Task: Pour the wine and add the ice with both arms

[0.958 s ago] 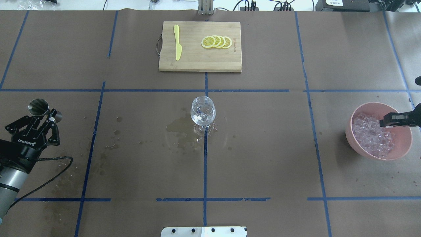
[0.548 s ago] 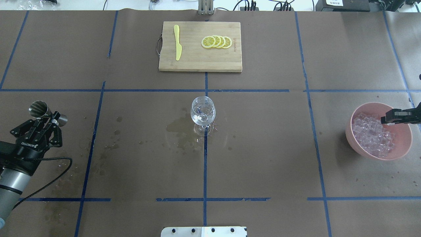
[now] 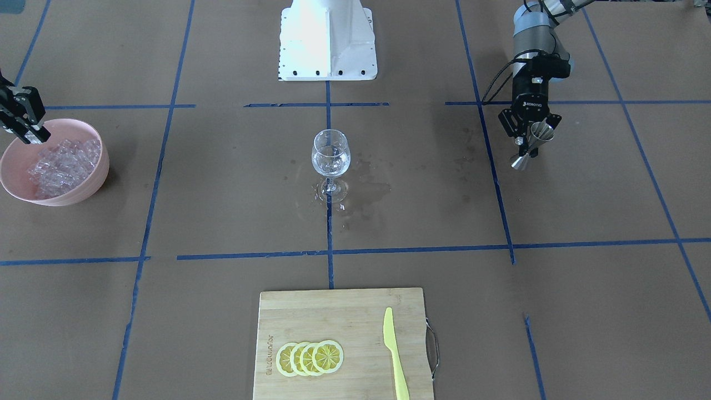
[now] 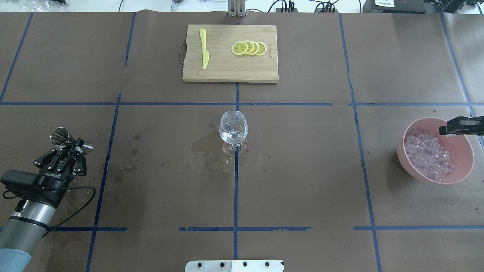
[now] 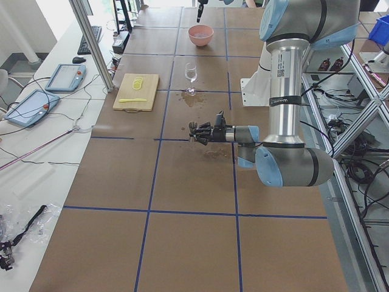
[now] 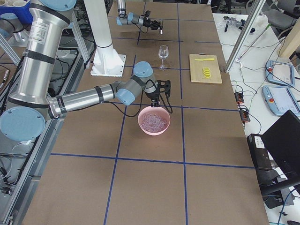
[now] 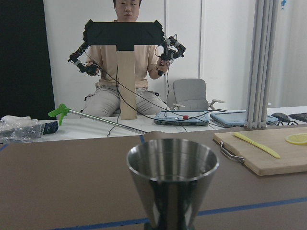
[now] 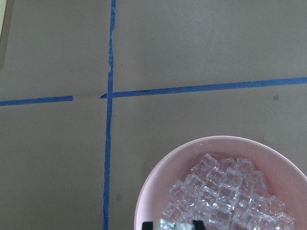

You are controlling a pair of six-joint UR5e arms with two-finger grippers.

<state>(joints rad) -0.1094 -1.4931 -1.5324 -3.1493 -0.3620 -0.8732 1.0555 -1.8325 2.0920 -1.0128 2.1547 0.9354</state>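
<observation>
A clear stemmed glass [image 4: 233, 130] stands at the table's centre with a little nearly colourless wine [image 3: 331, 162] in it. My left gripper [image 4: 71, 146] hangs near the table's left edge, shut on a steel jigger [image 4: 62, 136]. In the left wrist view the jigger [image 7: 171, 179] stands upright with its bottom hidden. At the right, a pink bowl [image 4: 464, 166] holds a heap of ice [image 4: 429, 156]. My right gripper [image 4: 443, 131] hovers above the bowl's far side. In the right wrist view a clear cube [image 8: 169, 224] sits between the fingertips [image 8: 148, 224].
A bamboo cutting board [image 4: 227, 71] with a yellow knife [image 4: 204, 49] and lemon slices [image 4: 249, 48] lies at the far middle. Wet stains [image 4: 204, 145] darken the paper beside the glass. The white base block [image 3: 328, 39] sits at the robot's edge.
My left gripper has come down, carrying the jigger. My right gripper has risen from the ice heap toward the bowl's far rim.
</observation>
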